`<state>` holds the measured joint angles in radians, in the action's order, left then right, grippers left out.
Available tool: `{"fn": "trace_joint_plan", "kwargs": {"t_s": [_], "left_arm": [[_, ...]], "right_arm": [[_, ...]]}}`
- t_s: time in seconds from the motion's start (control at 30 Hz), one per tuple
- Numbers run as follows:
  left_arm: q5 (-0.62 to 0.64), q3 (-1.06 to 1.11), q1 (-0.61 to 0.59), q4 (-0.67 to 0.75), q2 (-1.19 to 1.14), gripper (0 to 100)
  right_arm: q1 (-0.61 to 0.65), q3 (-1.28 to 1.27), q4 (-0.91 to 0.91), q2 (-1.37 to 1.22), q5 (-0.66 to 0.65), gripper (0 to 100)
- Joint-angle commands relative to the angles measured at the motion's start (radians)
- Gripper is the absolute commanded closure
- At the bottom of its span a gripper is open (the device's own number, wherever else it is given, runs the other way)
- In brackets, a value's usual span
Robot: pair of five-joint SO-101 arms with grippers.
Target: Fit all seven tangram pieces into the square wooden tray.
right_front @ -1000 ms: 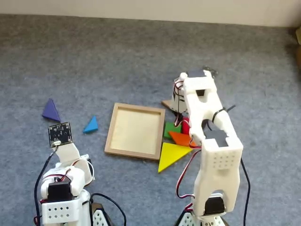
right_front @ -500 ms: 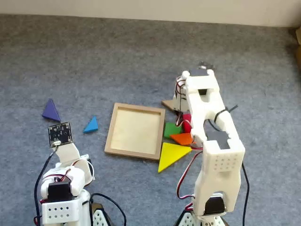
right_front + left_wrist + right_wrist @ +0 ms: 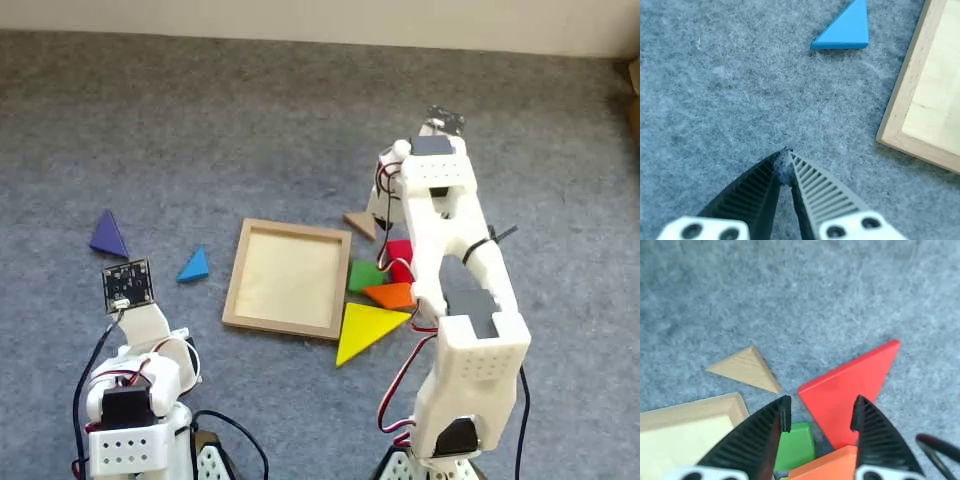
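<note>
High view: the square wooden tray (image 3: 287, 278) is seen lying flat on the grey carpet (image 3: 200, 120), between the two arms. All seven tangram pieces are located outside the tray, on the carpet.

Five pieces are grouped beside the tray edge on the right arm's side. The large yellow triangle (image 3: 365, 328) lies just off the near corner of the tray. The orange piece (image 3: 390, 294) is placed just beyond it, with the green square (image 3: 364, 274) next to the tray rim and the red triangle (image 3: 400, 252) beside the green square. The small natural-wood triangle (image 3: 360, 224) lies near the far corner of the tray.

Two pieces are found on the opposite side: the small blue triangle (image 3: 194, 266) near the tray and the purple triangle (image 3: 108, 234) farther out.

The right gripper (image 3: 821, 409) is held over the red triangle with its jaws apart; contact with the piece cannot be determined. The left gripper (image 3: 788, 154) is positioned low over bare carpet, its jaw tips brought together and nothing clamped between them.
</note>
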<state>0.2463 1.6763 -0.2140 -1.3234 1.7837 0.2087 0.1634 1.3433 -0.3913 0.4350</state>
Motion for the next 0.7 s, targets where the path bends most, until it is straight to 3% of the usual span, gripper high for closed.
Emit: {"fn": "trace_joint_plan", "kwargs": {"t_s": [0.0,0.2,0.67], "left_arm": [[0.008,0.019,0.012,-0.005,0.042,99],[0.008,0.019,0.012,-0.005,0.042,99],[0.008,0.019,0.012,-0.005,0.042,99]], "right_arm": [[-0.008,0.015,-0.018,0.025,0.032,76.8],[-0.007,0.016,-0.018,-0.081,0.101,59.6],[0.021,0.018,-0.047,-0.140,0.104,59.4]]}}
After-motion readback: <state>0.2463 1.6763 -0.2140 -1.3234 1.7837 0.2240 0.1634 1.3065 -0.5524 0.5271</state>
